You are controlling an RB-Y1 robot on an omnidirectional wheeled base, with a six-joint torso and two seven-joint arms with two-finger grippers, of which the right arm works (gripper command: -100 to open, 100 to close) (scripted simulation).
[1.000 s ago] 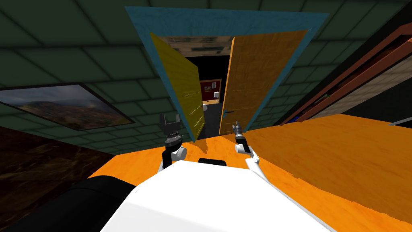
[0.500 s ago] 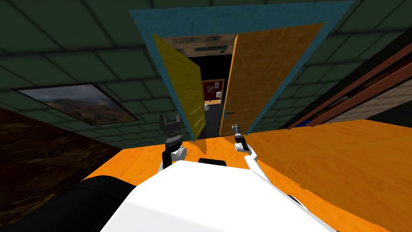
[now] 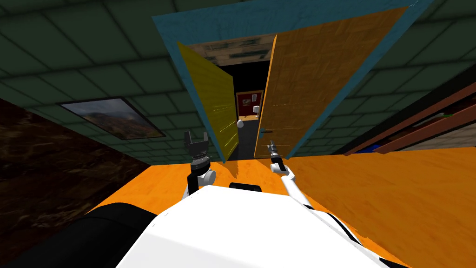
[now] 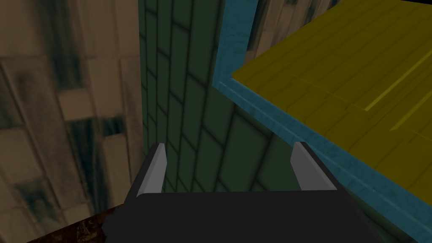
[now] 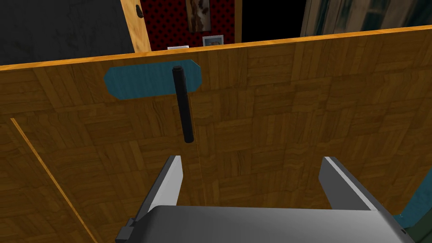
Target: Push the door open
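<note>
Approach step, in my judgement: the right gripper (image 5: 253, 159), its fingers spread and holding nothing, faces the orange-brown parquet door leaf (image 5: 295, 105) closely, though I cannot tell if they touch. The thin black lever handle (image 5: 183, 105) lies just beyond one fingertip, not between the two. The next move calls for a forward press on the flat panel near this handle edge. The left gripper (image 3: 195, 139), also spread and empty, hangs beside the teal door frame (image 4: 270, 114). Farther, the yellow door leaf (image 3: 209, 107) stands ajar.
</note>
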